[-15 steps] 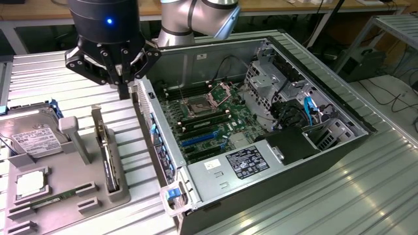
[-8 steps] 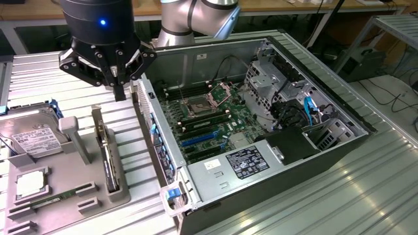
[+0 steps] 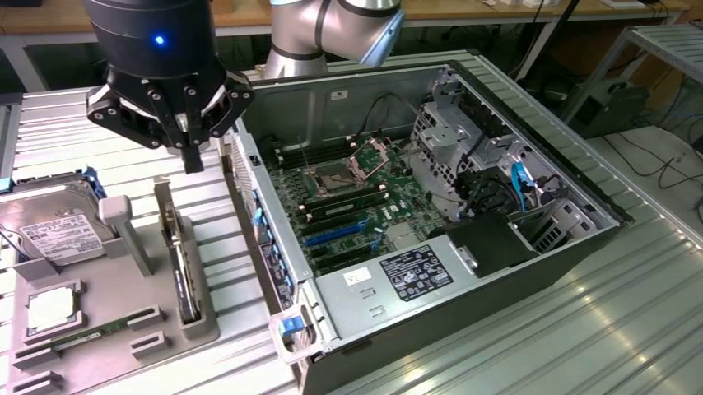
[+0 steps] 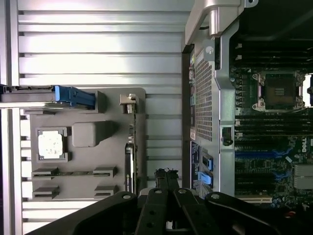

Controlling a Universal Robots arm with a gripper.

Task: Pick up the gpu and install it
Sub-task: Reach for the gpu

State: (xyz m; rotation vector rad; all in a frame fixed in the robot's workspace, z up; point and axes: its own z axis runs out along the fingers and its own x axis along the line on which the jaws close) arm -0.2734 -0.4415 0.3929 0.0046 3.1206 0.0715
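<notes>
Black two-fingered gripper [image 3: 194,163], at upper left of the exterior frame, hung with fingers pressed together and empty above the gpu [image 3: 181,271]. This thin dark circuit card stood on edge in a slot of the grey moulded fixture tray [image 3: 115,288], lower left. Alignment over the card seemed close, though hard to judge. A sound pick called for jaws spread across the card's top edge, mid-length, descending plumb. The open silver computer case [image 3: 260,218] wall stood just beside the tray. Free room lay above.

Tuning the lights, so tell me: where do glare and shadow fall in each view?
Exterior view: glare streaks the table beside the computer case, whose interior is unevenly lit. Wrist view: bright bands cross the table; the hand reads dark.
</notes>
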